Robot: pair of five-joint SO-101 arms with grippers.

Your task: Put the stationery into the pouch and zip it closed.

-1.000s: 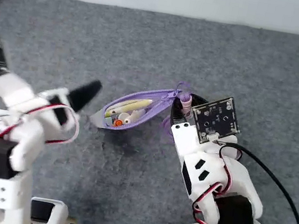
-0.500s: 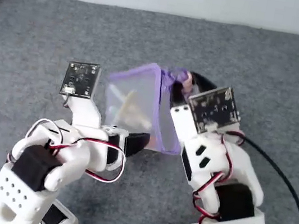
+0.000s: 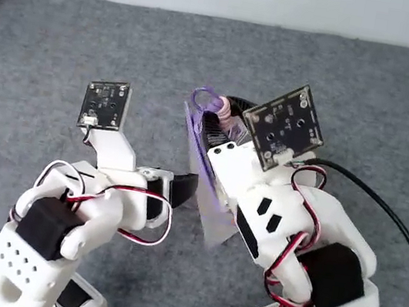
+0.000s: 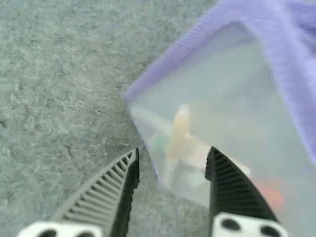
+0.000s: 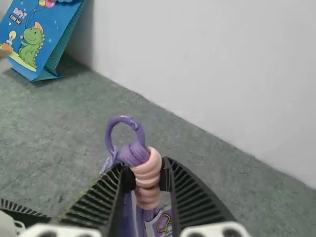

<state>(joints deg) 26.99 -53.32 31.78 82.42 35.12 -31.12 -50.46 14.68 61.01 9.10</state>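
- The pouch (image 3: 213, 221) is a soft, flat bag of cloudy see-through plastic, edged with a ribbed purple zip band. It hangs edge-on over the middle of the surface.
- The stationery (image 4: 180, 138) shows through its wall as pale, slim, rounded sticks, with an orange blur lower down.
- A smooth purple ring (image 5: 122, 133) and a pink coiled loop (image 5: 145, 173) sit at the pouch's top end.
- The right gripper (image 5: 143, 170) has its black ridged jaws clamped tight on the pink coiled loop and carries the pouch.
- The left gripper (image 4: 174, 155) is about half open, one ribbed jaw on each side of the pouch's lower corner. Contact cannot be told.
- The surface (image 3: 367, 109) is grey, fuzzy felt.
- A blue paper bag (image 5: 39, 39) leans on the white wall (image 5: 222, 59) at the far edge.
- A second ago the pouch hung gaping above the felt, with the left arm off near the left edge.
- Half a second ago its broad face was turned up. It has since swung narrow and the right gripper has risen.
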